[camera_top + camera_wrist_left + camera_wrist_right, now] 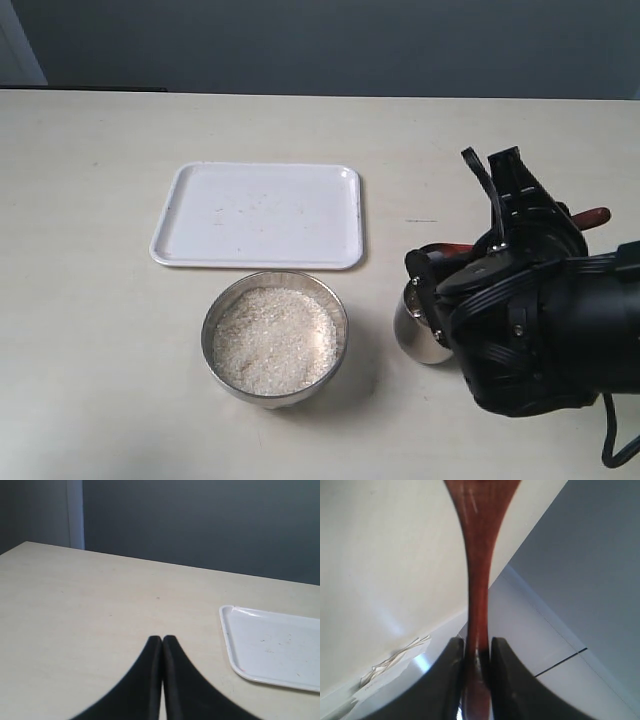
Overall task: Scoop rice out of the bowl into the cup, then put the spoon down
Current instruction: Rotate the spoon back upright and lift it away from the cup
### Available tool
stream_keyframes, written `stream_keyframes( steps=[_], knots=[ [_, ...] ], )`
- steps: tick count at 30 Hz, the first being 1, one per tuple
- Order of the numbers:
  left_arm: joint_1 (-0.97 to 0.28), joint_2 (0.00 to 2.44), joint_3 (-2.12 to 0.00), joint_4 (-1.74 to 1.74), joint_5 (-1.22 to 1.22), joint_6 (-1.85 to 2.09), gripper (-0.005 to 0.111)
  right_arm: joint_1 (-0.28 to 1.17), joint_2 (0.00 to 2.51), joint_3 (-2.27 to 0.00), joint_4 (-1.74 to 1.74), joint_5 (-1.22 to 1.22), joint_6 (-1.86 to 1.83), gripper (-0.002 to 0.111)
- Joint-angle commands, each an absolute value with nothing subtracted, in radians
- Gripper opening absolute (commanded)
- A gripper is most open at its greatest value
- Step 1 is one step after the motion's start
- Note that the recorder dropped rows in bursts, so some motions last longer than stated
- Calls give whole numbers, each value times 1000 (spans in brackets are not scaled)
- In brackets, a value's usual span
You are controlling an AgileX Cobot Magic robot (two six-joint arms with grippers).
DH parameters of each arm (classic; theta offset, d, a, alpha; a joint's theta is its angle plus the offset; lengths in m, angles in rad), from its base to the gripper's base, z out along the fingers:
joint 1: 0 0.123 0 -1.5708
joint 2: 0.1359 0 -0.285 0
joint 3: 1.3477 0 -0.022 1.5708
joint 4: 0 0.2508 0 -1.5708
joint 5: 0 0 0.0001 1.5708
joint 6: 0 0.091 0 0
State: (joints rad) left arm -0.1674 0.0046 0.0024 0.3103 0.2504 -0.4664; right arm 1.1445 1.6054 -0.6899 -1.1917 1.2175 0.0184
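The steel bowl (213, 345), full of white rice (275, 338), stands at the front middle of the table. To its right is the small steel cup (408, 325), half hidden by my right arm. My right gripper (470, 255) (477, 645) is shut on the handle of the reddish-brown wooden spoon (592, 216) (479, 570). The gripper holds the spoon just above the cup. The spoon's head runs out of the right wrist view, so any rice on it is hidden. My left gripper (162, 639) is shut and empty, high over bare table, and the exterior view does not show it.
A flat white tray (260, 215) (270, 650) lies behind the bowl. My bulky right arm (545, 340) fills the front right corner. The table edge and a grey wall run along the back.
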Motion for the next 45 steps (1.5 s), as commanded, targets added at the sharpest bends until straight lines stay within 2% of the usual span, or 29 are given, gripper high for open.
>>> stream_keyframes(
  steps=[1, 9, 23, 38, 45],
  knots=[
    [-171, 0, 0, 308, 239, -469, 1, 1147, 1598, -681, -1201, 1221, 23, -1],
    [-171, 0, 0, 308, 239, -469, 1, 1147, 1598, -599, -1274, 1221, 25, -1],
    [-171, 0, 0, 308, 239, -469, 1, 1147, 1598, -594, -1354, 1221, 56, -1],
    [-171, 0, 0, 308, 239, -469, 1, 1147, 1377, -686, -785, 1221, 199, -1],
    [-171, 0, 0, 308, 239, -469, 1, 1105, 1343, -686, -679, 1189, 202, -1]
  ],
)
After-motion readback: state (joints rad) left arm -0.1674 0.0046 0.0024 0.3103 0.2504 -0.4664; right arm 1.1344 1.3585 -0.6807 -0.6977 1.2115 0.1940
